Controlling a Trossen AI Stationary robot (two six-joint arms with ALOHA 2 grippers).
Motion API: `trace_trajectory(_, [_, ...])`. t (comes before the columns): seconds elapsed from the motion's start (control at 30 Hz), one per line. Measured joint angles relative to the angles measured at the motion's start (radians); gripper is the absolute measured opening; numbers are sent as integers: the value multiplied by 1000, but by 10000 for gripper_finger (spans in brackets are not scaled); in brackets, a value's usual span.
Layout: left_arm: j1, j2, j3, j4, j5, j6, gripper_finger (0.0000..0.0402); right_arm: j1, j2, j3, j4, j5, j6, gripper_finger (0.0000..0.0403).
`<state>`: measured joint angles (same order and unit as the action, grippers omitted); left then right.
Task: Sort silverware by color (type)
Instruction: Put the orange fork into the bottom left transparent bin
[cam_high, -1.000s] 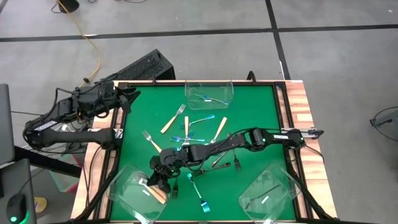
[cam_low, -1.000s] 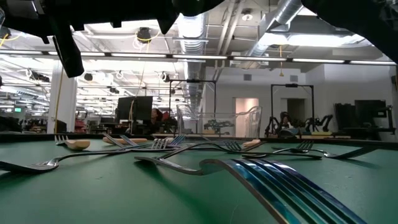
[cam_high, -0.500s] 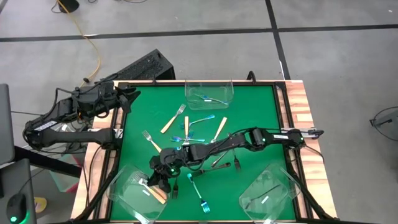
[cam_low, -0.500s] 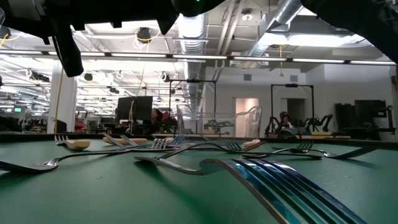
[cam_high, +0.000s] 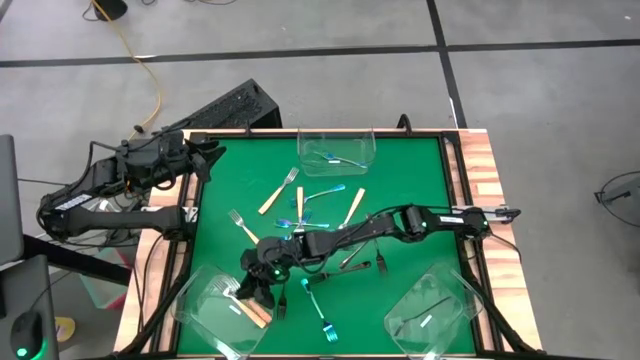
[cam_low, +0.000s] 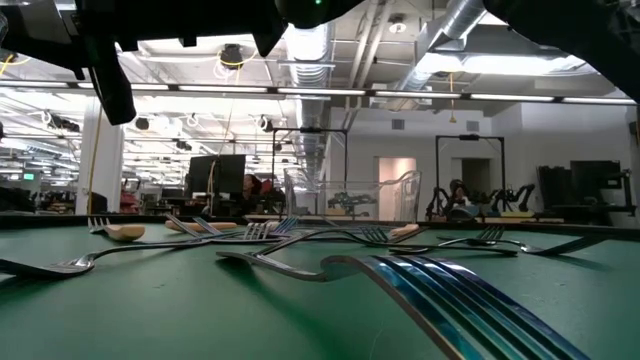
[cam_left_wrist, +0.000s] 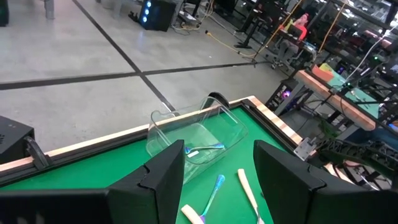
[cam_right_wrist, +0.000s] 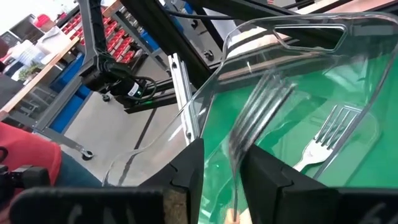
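Green felt covers my table (cam_high: 410, 170), and I can read no brand, label or writing on anything from here. My right gripper (cam_high: 252, 290) reaches across to the clear tub (cam_high: 200, 305) at the near left corner, its fingers (cam_right_wrist: 186, 171) slightly apart over the tub's rim with nothing clamped between them; a tan-handled fork (cam_right_wrist: 323, 140) lies inside that tub. My left gripper (cam_high: 205, 155) waits at the far left edge, fingers (cam_left_wrist: 165, 174) partly open and empty. Loose forks (cam_high: 300, 205) lie scattered mid-table, and a blue-handled fork (cam_high: 340, 160) sits in the far tub (cam_high: 336, 147).
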<state>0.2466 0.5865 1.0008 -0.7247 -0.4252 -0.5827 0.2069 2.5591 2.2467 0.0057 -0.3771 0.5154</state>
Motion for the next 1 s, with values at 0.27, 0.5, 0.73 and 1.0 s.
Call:
trace_trajectory(0.27, [0,0,0,0,0,3,176,-6,0,0,0,0,0,119])
trace_trajectory(0.5, [0,0,0,-2,0,0,176,-25,0,0,-1,8,10,119])
trace_trajectory(0.73, [0,0,0,-4,0,0,176,-26,0,0,-2,13,9,119])
trace_trajectory(1.0, [0,0,0,-4,0,5,176,-25,-2,-1,-142,-17,-56,119])
